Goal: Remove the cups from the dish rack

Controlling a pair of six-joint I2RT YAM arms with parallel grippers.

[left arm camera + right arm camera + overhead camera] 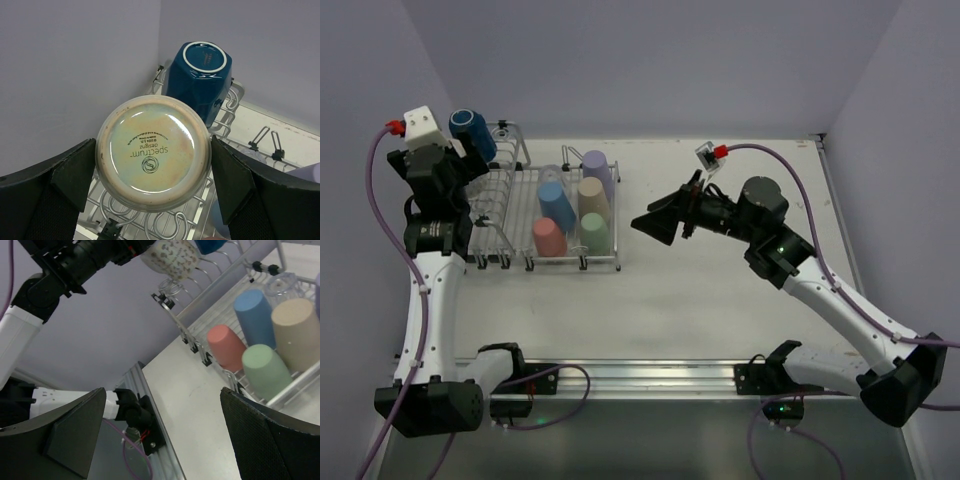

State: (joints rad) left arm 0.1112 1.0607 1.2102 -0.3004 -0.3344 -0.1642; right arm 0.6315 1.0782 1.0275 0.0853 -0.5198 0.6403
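Right gripper (162,407) hangs over the counter (720,300) just right of the dish rack (510,215). Its jaws are spread wide w/ nothing btwn them, and it points toward the rack's right end.

The rack sits on the counter's left half. Nearest row in its flat grid has the pink tumbler (549,237) on the left and the mint tumbler (593,233) beside it, both bottoms up. Next row back are the blue tumbler (556,203) and beige tumbler (592,196), also inverted. Behind the beige one, the lilac tumbler (597,165) sits by the rack's far-right corner. That's 5 tumblers in the grid, plus a clear one behind the blue, all apart from either gripper.

At the rack's left end, over the taller wire basket section, left gripper (153,165) is clamped on the speckled mug (150,145). Its fingers (75,175) press 1 on each side, and the mug is upside down w/ its glazed base showing. Can't tell if the mug rests on the wires or sits just clear of them, view's too tight.

Farthest is the dark blue mug (200,75), inverted on the basket wires just beyond the speckled mug.
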